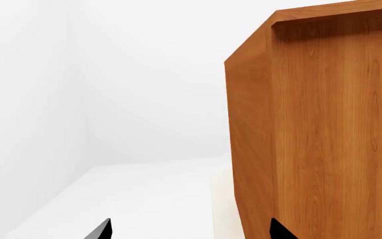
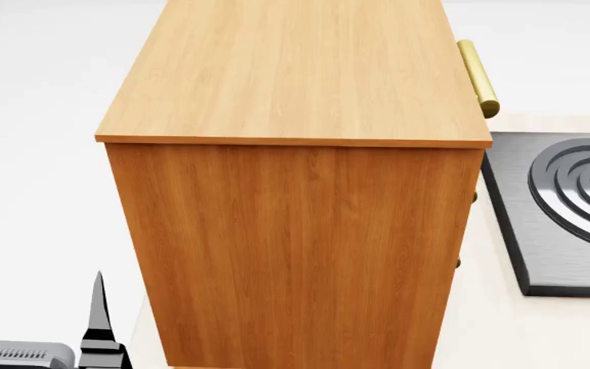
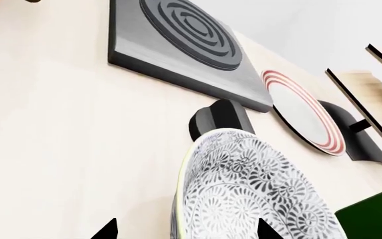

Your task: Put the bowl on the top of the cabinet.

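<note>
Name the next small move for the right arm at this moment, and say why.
Probably ease the right gripper forward and down onto the bowl. Its fingertips are apart and hold nothing, the bowl sits just ahead on the counter, and the cabinet top is bare, so the bowl is not yet grasped.

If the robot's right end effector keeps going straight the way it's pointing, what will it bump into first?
Probably the bowl. In the right wrist view it fills the space just ahead of the right end effector, between the fingertips. The exact gap is unclear.

Grey stove burner [image 3: 177, 37], red-striped plate [image 3: 304, 112], green object [image 3: 377, 216]
</note>
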Available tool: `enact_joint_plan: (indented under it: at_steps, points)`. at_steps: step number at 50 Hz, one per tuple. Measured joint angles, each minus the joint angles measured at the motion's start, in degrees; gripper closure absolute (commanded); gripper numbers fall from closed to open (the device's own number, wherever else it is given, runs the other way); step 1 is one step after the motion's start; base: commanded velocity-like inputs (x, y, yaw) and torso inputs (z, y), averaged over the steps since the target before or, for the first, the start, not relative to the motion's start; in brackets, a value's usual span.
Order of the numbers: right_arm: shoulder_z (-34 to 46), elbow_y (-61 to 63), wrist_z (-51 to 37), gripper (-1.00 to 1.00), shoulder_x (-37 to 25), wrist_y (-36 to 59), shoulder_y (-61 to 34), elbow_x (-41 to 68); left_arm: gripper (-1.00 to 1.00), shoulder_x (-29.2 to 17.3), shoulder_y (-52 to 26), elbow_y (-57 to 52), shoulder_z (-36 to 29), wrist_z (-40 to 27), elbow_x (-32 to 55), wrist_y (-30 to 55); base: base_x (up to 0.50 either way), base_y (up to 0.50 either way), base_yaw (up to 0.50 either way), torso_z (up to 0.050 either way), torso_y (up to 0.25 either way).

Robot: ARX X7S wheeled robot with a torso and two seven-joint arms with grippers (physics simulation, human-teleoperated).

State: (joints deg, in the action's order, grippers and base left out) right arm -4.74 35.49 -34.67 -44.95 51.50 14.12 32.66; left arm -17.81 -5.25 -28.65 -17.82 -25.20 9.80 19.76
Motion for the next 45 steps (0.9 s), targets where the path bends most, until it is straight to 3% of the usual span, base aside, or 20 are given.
enact_joint_plan:
  at_steps: [45]
  points:
    - [0.46, -3.64, 1.01, -1.00, 0.58, -2.01, -0.56, -0.57, -1.00, -0.53, -0.26, 0.24, -0.52, -0.77, 0.56, -0.25, 0.00, 0.00, 0.00, 0.000, 0.000]
